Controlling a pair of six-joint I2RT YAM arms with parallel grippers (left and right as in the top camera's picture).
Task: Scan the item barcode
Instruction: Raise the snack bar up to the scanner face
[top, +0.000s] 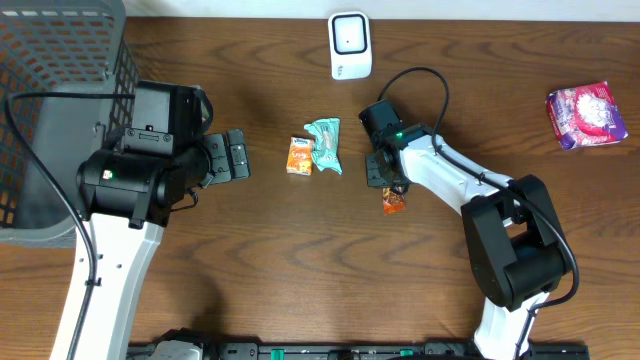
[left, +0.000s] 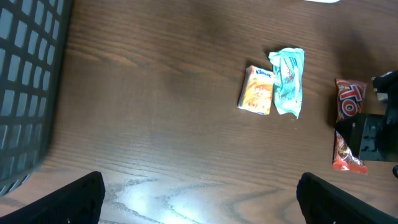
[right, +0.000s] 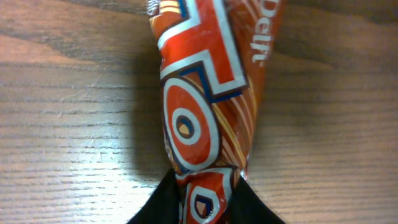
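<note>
right claw (right: 202, 202) pinching red snack wrapper (right: 199, 106) on wooden table (right: 62, 124), left claw (top: 238, 155) spread wide beside basket (top: 60, 60)

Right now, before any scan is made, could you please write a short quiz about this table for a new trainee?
1. True or false: the left gripper stands open and holds nothing.
2. The right gripper pinches: A) the teal packet; B) the red-orange snack wrapper; C) the Kleenex pack.
3. Fill in: the grey mesh basket stands on the robot's ___ side.

Key: 1 true; 2 B; 3 left.
</note>
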